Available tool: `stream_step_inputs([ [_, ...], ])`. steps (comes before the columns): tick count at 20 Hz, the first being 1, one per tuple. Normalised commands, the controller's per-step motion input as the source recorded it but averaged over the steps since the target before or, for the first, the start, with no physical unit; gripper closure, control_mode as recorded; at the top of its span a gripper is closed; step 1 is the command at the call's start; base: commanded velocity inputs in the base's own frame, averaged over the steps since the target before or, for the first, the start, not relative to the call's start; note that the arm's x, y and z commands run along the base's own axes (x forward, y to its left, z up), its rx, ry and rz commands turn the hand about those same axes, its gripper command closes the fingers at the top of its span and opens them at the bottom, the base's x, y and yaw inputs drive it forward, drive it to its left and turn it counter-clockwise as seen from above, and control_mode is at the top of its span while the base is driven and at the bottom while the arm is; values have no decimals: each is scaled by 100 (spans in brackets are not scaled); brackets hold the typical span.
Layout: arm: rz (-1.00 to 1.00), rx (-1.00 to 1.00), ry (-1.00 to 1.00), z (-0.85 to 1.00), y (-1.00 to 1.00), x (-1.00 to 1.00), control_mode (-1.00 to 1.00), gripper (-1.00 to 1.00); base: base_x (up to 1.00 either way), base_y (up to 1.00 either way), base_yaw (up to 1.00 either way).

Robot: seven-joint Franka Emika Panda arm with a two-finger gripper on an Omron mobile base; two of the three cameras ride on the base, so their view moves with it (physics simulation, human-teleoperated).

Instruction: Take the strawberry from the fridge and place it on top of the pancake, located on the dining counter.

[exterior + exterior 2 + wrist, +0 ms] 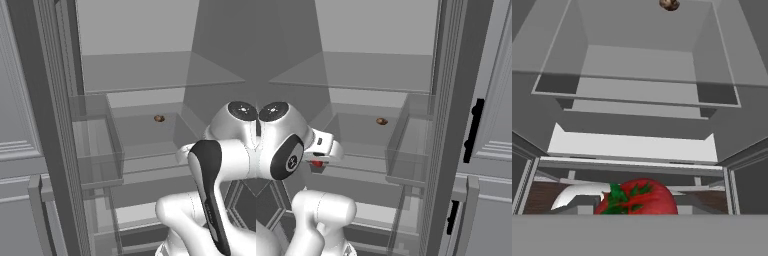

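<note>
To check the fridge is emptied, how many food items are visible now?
2: the strawberry, red, at the tool; a small brown item on the fridge shelf. Others may be hidden.

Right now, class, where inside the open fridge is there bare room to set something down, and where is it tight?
The pale grey middle shelf is bare around the small brown round item, between the clear door bin and the right wall. The glass shelf above is bare too. It is tight low down, where the tool holds the small red strawberry.

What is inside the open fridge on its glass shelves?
A small brown lump lies on the middle shelf. The strawberry sits in the gripper, in front of the shelves. The lower compartments are largely covered by the arm.
</note>
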Motion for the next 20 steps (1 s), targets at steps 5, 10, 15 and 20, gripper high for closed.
stream_step_inputs([
  [5,0,0,0,0,0,0,-100,100,0,0,0],
  [10,0,0,-1,0,0,-11,100,100,-27,0,0],
  [15,0,0,0,0,0,0,100,100,-100,0,-1],
  [20,0,0,0,0,0,0,100,100,-98,0,3],
])
